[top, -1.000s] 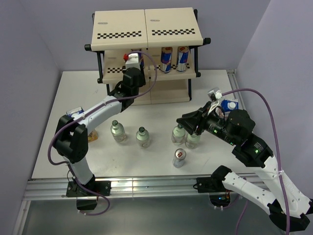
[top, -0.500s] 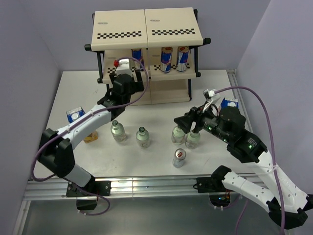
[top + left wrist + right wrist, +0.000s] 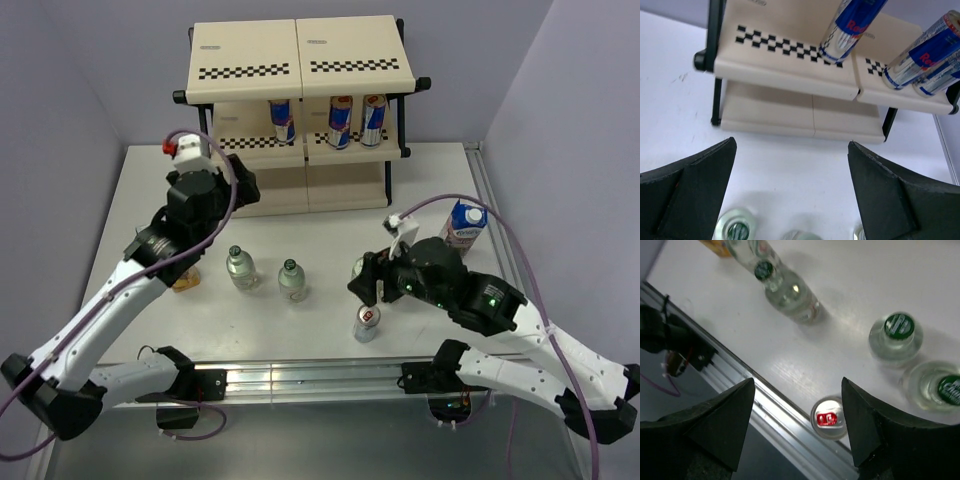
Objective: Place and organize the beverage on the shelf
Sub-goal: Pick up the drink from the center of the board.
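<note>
Slim glossy cans (image 3: 845,25) are stood on the checker-edged cream shelf (image 3: 785,80). Both pairs of black wedge jaws are spread apart, empty.

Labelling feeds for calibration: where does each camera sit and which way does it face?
Top external: above, behind the arms, looking down on white table and cream three-tier rack; both arms show.
Left wrist: faces the rack's slim silver-blue-red cans; open left hand at bottom.
Right wrist: looks down at a silver can with a red tab standing on the table; open right hand at bottom.
Shared: top view also shows that can.
</note>
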You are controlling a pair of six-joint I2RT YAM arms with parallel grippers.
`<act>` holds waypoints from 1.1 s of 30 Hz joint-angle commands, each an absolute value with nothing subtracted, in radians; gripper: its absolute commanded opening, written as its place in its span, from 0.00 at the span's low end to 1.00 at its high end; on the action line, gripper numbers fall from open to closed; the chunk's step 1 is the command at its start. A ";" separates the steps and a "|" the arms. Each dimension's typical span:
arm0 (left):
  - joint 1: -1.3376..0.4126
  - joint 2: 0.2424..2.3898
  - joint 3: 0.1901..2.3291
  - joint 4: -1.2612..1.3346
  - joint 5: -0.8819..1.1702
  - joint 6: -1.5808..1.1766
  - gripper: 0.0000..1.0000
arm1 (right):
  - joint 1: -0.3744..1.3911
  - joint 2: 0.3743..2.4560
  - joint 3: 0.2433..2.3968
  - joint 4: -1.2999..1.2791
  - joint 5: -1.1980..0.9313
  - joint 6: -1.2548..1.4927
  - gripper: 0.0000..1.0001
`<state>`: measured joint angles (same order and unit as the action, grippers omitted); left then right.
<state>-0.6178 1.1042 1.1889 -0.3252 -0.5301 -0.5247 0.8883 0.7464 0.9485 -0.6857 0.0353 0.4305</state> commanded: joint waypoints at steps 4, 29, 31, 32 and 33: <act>-0.624 0.937 1.128 -0.546 -0.479 -0.617 0.99 | 1.040 0.796 0.899 -0.801 0.282 0.581 0.79; -0.624 0.736 1.040 -0.683 -0.463 -0.541 0.99 | 1.221 0.991 0.836 -0.928 0.428 0.796 0.66; -0.624 0.739 1.034 -0.666 -0.440 -0.540 0.99 | 1.224 1.003 0.845 -0.939 0.428 0.796 0.65; -0.626 0.742 1.034 -0.661 -0.433 -0.537 0.99 | 1.226 1.006 0.850 -0.940 0.431 0.793 0.64; -0.624 0.744 1.034 -0.657 -0.427 -0.538 1.00 | 1.227 1.008 0.862 -0.949 0.434 0.795 0.60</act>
<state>-0.6216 0.7414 1.0393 -0.6994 -0.4644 -0.5602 1.2160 0.9981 0.8322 -0.9123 0.3962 0.7742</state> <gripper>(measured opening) 0.995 0.627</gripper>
